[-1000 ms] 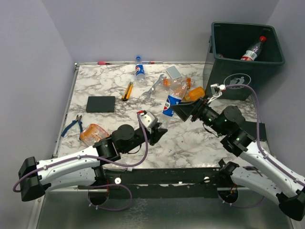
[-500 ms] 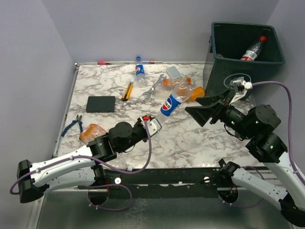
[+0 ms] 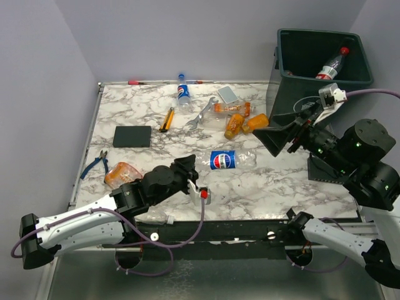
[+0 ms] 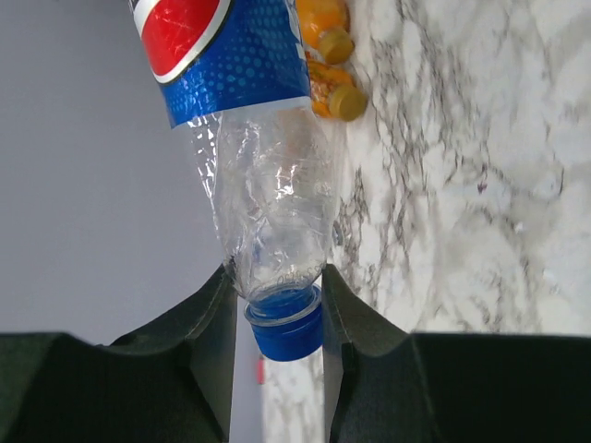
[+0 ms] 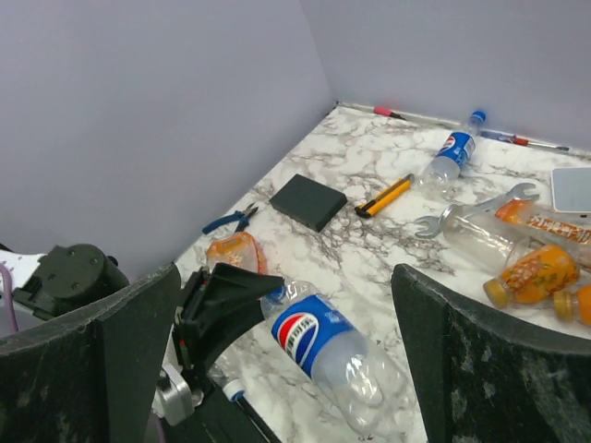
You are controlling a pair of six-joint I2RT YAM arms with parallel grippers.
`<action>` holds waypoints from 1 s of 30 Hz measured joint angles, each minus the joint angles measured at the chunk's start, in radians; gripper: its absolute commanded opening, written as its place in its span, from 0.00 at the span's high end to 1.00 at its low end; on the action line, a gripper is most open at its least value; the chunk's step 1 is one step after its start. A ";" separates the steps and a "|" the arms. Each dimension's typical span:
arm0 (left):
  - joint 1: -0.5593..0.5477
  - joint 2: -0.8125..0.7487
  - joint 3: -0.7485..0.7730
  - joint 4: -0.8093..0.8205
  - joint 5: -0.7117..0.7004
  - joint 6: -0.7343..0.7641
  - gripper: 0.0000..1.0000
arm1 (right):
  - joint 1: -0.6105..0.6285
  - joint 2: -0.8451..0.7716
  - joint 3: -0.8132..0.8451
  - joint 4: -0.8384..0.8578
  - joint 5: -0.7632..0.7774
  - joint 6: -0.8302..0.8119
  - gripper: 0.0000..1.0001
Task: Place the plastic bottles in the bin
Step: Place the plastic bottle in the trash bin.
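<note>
Bottle point(image 3: 228, 159) with the blue label, held in the air well short of the bin point(image 3: 325, 80), is clamped only at its cap by the left gripper point(image 4: 277, 305) and could be swung loose when moved; the right gripper point(image 3: 282, 128) is spread empty beside the bin.

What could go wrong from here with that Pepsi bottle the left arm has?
The left gripper pinches the Pepsi bottle only at its cap end, so it may swing or slip out when moved. The bin stands far right, beyond the open right gripper, so the arms could clash.
</note>
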 measured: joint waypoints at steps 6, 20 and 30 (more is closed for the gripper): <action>-0.021 0.023 -0.008 -0.091 -0.003 0.304 1.00 | 0.000 0.146 0.134 -0.134 -0.045 -0.124 0.00; -0.132 0.052 0.129 -0.173 -0.028 0.546 1.00 | 0.000 0.345 -0.071 -0.224 -0.381 -0.253 0.00; -0.137 0.066 0.129 -0.205 -0.066 0.612 1.00 | 0.000 0.386 -0.167 -0.198 -0.565 -0.265 0.00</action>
